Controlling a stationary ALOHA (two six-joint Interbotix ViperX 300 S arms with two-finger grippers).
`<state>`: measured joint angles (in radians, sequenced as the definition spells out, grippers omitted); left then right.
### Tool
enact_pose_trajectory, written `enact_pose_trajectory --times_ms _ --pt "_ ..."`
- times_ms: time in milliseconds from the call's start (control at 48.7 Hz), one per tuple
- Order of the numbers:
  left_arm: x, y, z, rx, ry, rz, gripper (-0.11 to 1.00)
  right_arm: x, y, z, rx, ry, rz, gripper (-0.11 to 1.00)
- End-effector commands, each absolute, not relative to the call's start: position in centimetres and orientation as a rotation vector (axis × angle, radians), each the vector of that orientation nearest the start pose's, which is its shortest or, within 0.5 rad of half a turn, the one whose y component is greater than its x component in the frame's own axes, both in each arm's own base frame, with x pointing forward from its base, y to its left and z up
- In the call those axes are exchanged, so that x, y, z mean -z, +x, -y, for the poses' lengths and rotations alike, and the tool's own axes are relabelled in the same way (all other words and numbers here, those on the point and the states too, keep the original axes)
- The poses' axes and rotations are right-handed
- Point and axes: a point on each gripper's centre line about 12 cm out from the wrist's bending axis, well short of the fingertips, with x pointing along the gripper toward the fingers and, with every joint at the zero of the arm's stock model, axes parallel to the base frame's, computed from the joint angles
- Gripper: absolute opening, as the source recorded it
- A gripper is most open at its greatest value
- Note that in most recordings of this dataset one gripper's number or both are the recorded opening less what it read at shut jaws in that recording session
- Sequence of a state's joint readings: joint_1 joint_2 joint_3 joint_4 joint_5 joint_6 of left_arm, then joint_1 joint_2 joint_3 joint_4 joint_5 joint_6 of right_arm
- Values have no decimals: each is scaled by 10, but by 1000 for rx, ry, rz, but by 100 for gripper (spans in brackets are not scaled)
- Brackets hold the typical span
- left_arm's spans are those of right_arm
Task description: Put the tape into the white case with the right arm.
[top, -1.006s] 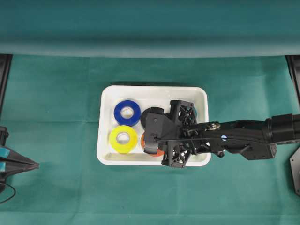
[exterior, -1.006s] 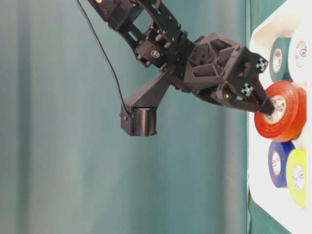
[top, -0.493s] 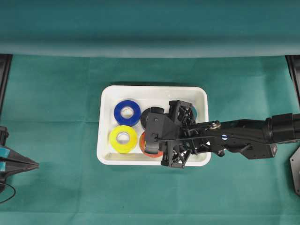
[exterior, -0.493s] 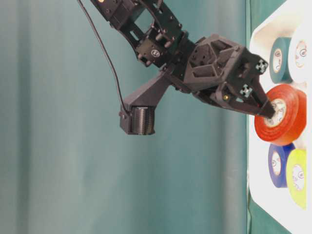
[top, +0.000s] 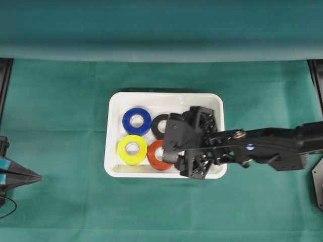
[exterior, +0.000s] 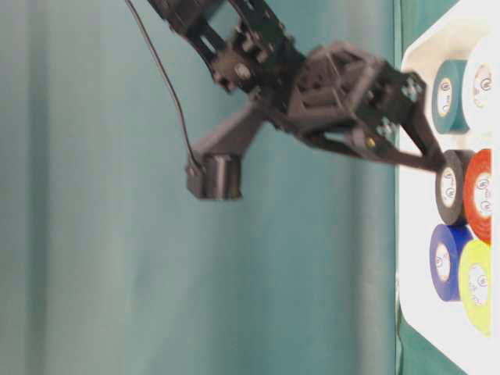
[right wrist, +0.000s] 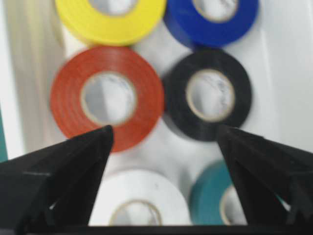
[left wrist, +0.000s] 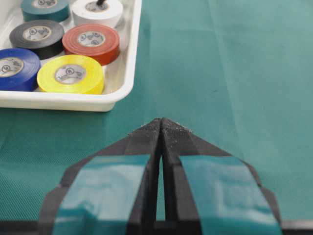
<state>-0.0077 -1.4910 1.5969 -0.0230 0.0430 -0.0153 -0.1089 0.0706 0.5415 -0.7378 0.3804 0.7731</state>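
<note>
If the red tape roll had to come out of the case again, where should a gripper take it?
Likely from straight above, one finger in the core hole, one outside the band: the red tape roll lies flat in the white case, with neighbours crowding its outer edge.

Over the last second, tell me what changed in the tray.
The right gripper let go of the red tape roll, which now lies flat in the white case, and the fingers spread apart above it. The other rolls and the left gripper stayed put.

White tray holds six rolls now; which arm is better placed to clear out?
Right. Its open gripper hovers over the glossy white plastic tray with nothing held; the left gripper is held shut, away above the cloth.
</note>
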Motion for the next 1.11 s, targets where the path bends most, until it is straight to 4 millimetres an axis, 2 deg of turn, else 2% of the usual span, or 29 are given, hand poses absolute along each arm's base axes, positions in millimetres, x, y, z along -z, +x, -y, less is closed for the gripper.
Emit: enact_pose_trajectory --times_ms 0,123,369,636,903,1088 --pt "-165 122 1 4 -38 -146 0 -182 381 71 371 9 -838 72" --pt "-165 122 1 4 -39 -147 0 -185 359 66 361 11 -836 72" --pt "-165 123 1 4 -36 -147 0 -177 307 56 347 54 -834 72" --pt "-165 122 1 3 -38 -147 0 -176 254 41 264 88 -736 72" --pt "-165 122 1 3 -38 -146 0 -164 216 27 175 111 -658 72" --pt "-165 122 1 3 -38 -147 0 -156 196 24 169 112 -645 72"
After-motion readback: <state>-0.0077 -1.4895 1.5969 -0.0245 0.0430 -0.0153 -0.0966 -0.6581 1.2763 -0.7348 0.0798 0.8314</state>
